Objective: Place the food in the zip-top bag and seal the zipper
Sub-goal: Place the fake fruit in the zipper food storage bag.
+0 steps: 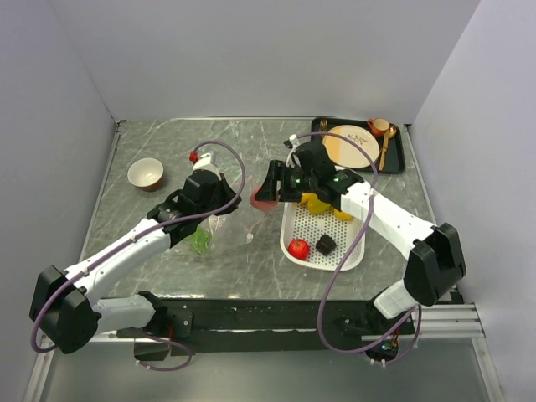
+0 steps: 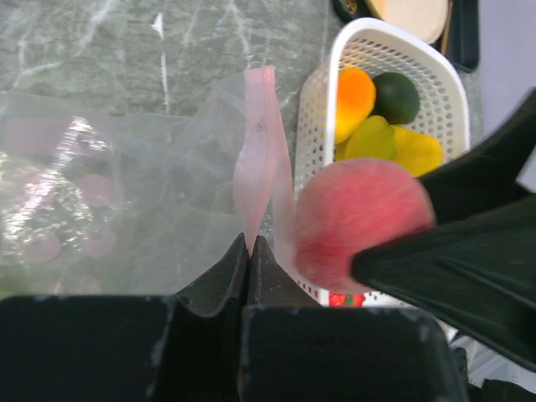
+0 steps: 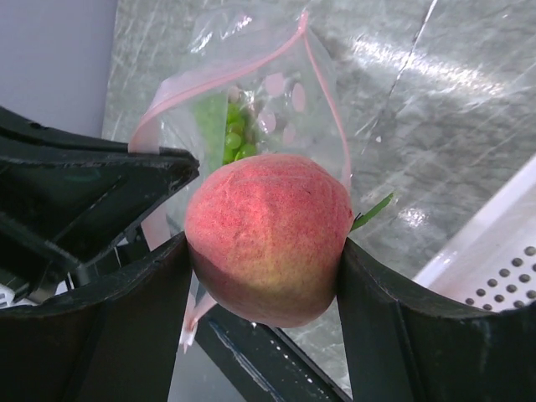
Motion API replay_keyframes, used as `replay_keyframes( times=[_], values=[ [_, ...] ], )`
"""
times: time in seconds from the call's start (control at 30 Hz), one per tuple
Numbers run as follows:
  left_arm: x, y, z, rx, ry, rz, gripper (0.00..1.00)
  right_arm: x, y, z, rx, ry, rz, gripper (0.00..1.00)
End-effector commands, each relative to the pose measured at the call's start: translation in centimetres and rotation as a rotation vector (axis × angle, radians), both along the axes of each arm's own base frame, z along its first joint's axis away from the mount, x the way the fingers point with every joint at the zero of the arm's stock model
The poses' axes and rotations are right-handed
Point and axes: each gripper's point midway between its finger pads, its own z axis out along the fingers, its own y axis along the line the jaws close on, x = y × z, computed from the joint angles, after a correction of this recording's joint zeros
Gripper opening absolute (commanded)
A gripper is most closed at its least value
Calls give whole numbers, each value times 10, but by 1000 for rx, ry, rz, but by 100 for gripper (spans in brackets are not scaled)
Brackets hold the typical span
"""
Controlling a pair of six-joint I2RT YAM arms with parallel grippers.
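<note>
Grey marbled table [image 1: 251,142], boxed by pale walls [image 1: 251,50]; a bowl [image 1: 146,173] sits at 10 o'clock and a black tray [image 1: 400,161] at 1 o'clock. The left arm stretches from 7 o'clock toward centre, its gripper [image 2: 249,249] pinched tight on the pink zipper [image 2: 255,142], holding up the mouth of the bag [image 2: 126,193]. The right arm bends in from 4 o'clock over the basket [image 1: 288,236]. Its gripper [image 3: 264,251] clamps the peach [image 3: 268,222] at the mouth, seemingly just outside. Grapes [image 3: 232,134] lie in the bag.
</note>
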Motion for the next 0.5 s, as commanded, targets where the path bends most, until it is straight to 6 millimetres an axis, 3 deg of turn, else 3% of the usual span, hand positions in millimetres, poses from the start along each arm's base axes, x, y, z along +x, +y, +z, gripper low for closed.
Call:
replay_keyframes(
  times=[0.0,0.3,0.4,0.43,0.47],
  values=[
    [4,-20,51,-134,-94,-45,1,6,19,17,34,-54,39,31],
    [6,-23,74,-143,-140,-55,1,2,34,-2,-31,-27,70,34],
    [4,-18,77,-138,-147,-44,1,2,34,-6,-55,-34,67,48],
    [3,-16,76,-134,-147,-38,1,3,33,-8,-60,-33,60,64],
    [2,-14,74,-126,-145,-33,1,3,31,-5,-62,-46,50,70]
  ],
)
